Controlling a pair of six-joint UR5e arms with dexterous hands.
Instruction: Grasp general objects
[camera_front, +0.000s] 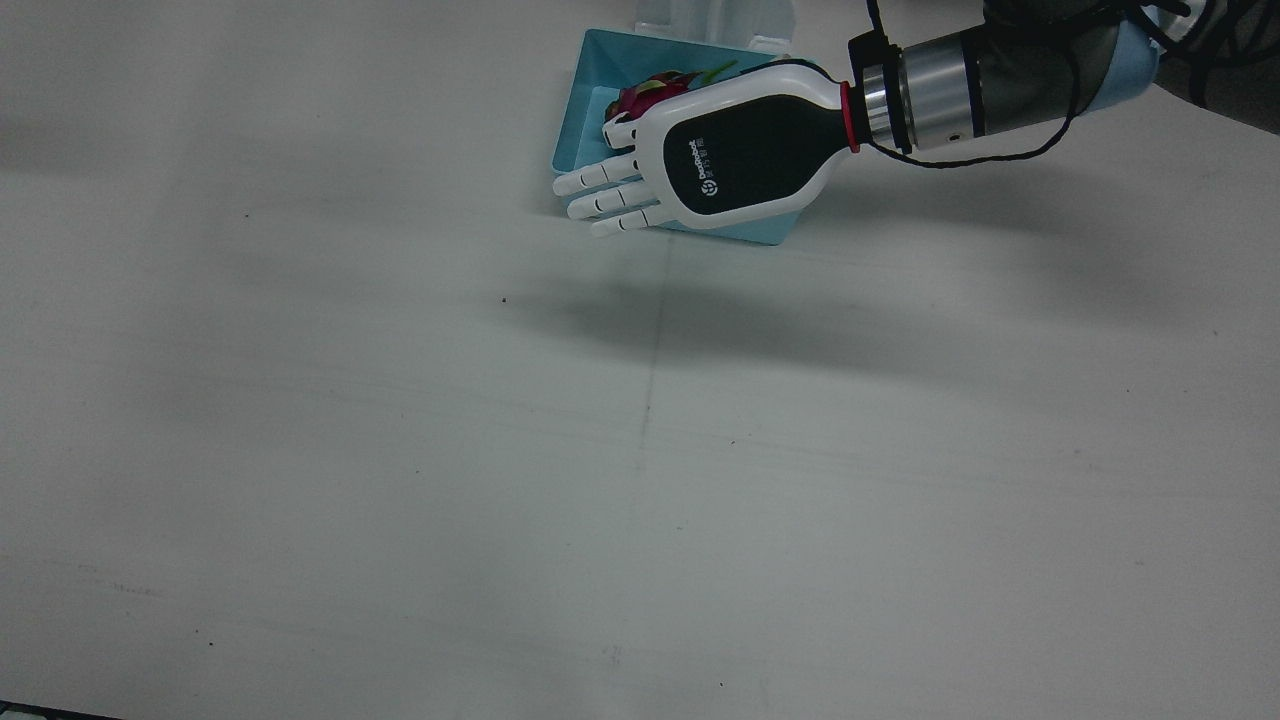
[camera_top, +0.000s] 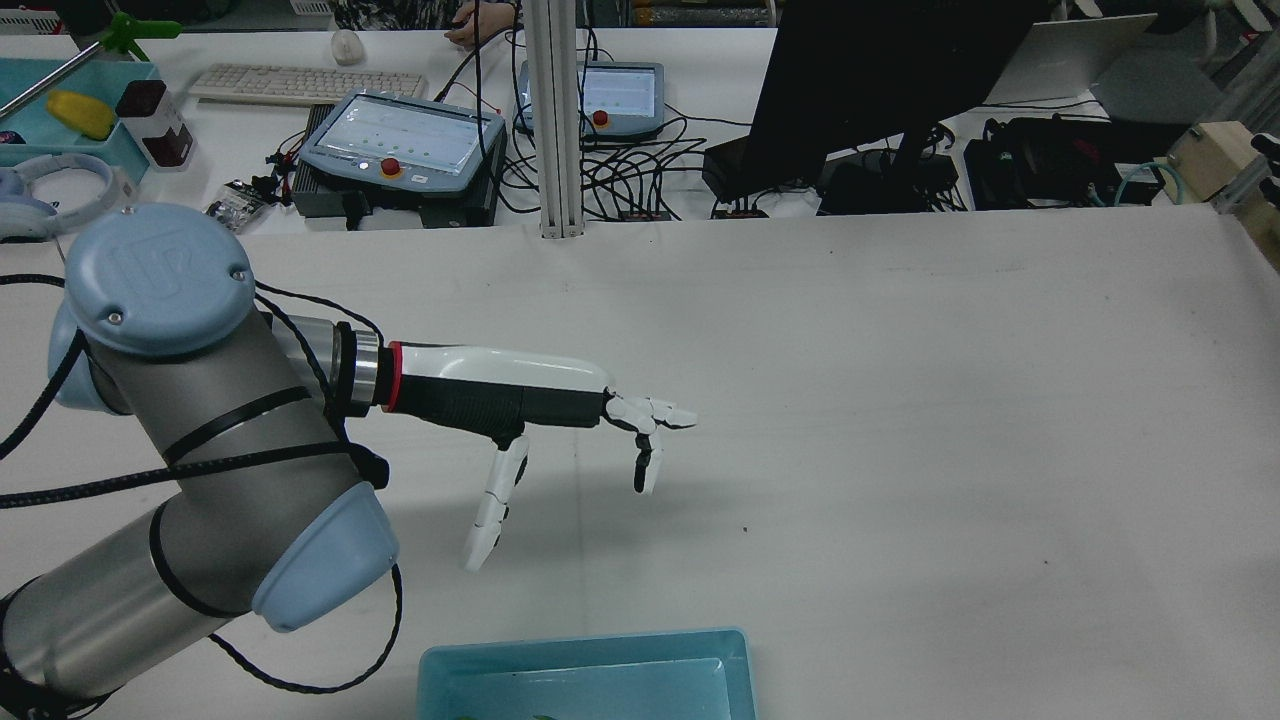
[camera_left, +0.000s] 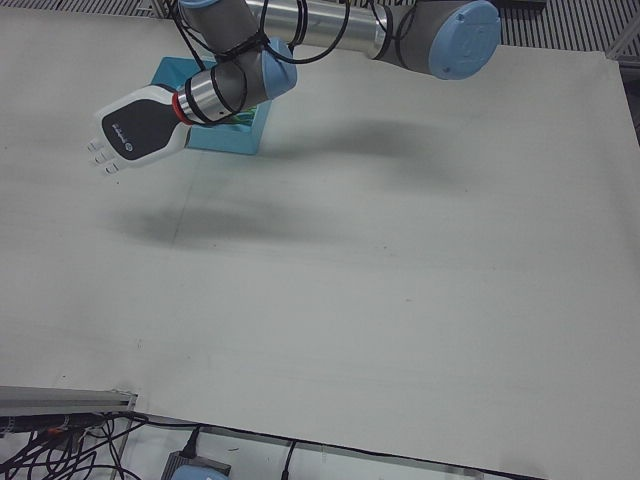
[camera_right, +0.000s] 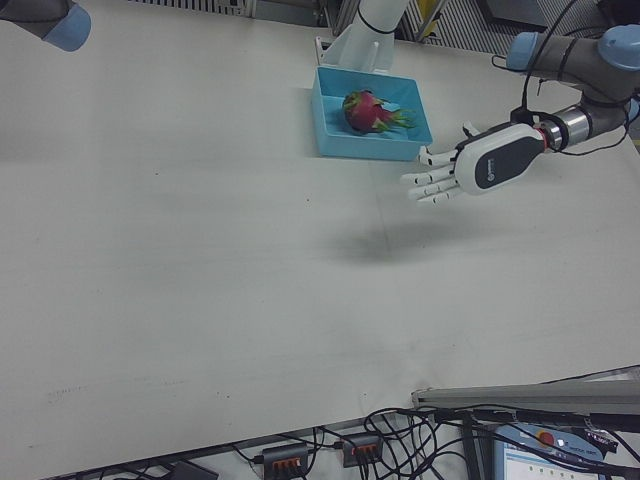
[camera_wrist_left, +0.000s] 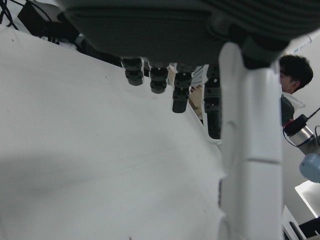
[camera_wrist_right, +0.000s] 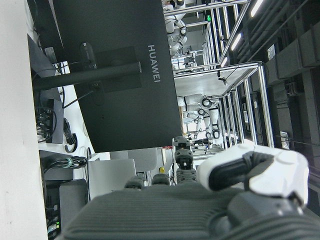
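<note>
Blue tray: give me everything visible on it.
The blue tray is a shallow, rectangular, plastic-looking bin with sloped walls, flat on the white table near the pedestal. A red-pink dragon fruit with green tips lies inside. The left robot hand hangs open beside it, touching nothing.

Broad white bench (camera_top: 950, 400), scuffed, with soft shadows. Beyond its far edge: dark monitor (camera_top: 880, 70), keyboard (camera_top: 300, 82), tangled cables (camera_top: 640, 170).

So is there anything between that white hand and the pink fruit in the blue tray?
Only the blue tray's near wall. In the right-front view the left hand hovers open beside it, apart from the dragon fruit inside; nothing else intervenes.
</note>
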